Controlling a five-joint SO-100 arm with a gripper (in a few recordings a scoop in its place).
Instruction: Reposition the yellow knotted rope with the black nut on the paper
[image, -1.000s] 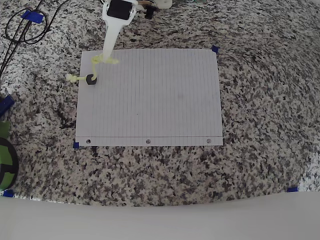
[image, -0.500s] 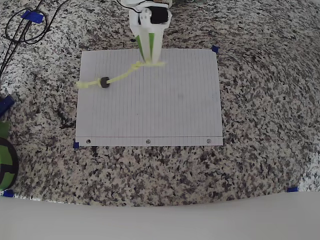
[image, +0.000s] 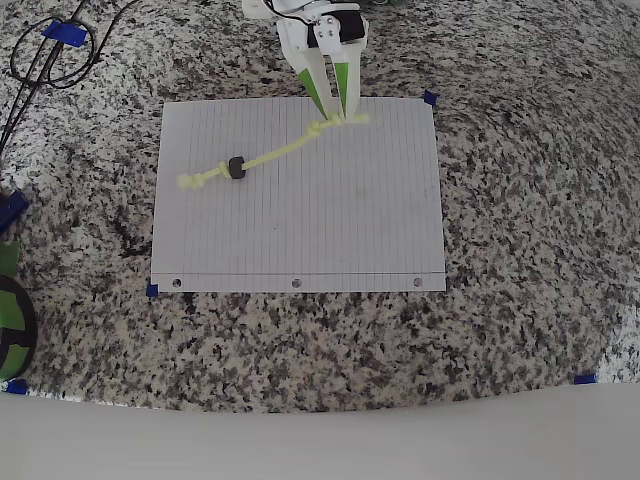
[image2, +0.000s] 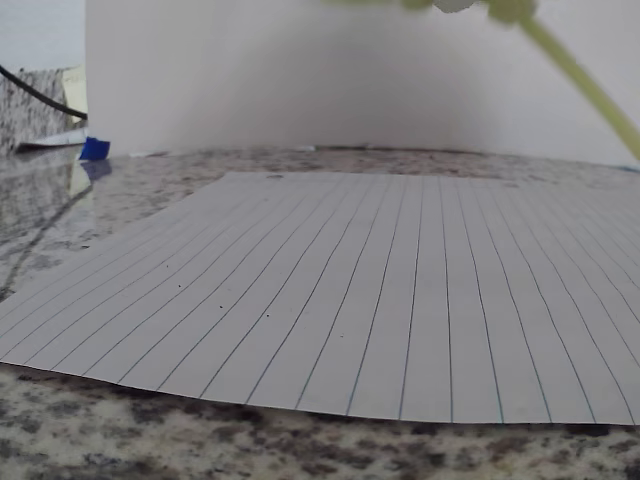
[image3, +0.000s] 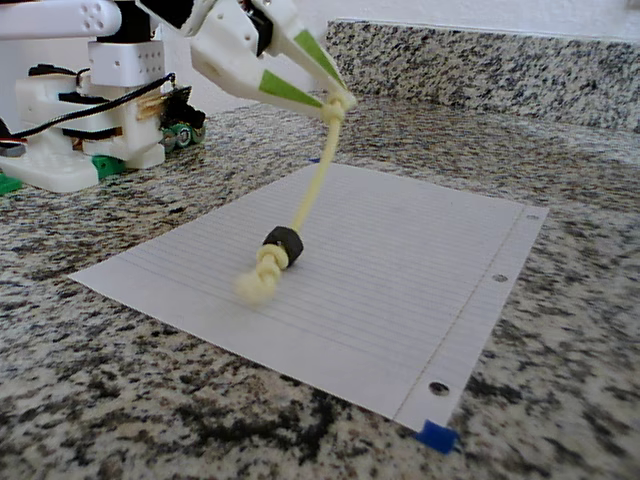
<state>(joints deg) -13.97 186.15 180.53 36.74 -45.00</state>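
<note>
Yellow knotted rope (image: 278, 154) is clamped at its right knotted end between the closed fingers of the gripper (image: 338, 118), above the far edge of the paper (image: 340, 230). The black nut (image: 237, 168) is seen near the left knot, which hangs blurred over the sheet.

Speckled granite countertop (image: 520, 220), grey, black and cream, under everything in the overhead view. Small blue tape markers on the stone: top left (image: 63, 32), beside a loop of black cables (image: 45, 60); lower right (image: 585, 379); left edge (image: 12, 208). Blue corner tab (image3: 436, 436) on the near stone in the fixed view. Granite backsplash (image3: 500, 62) along the rear. White wall (image2: 300, 75) behind the counter in the wrist view, with blue tape (image2: 94, 148) at its foot.
</note>
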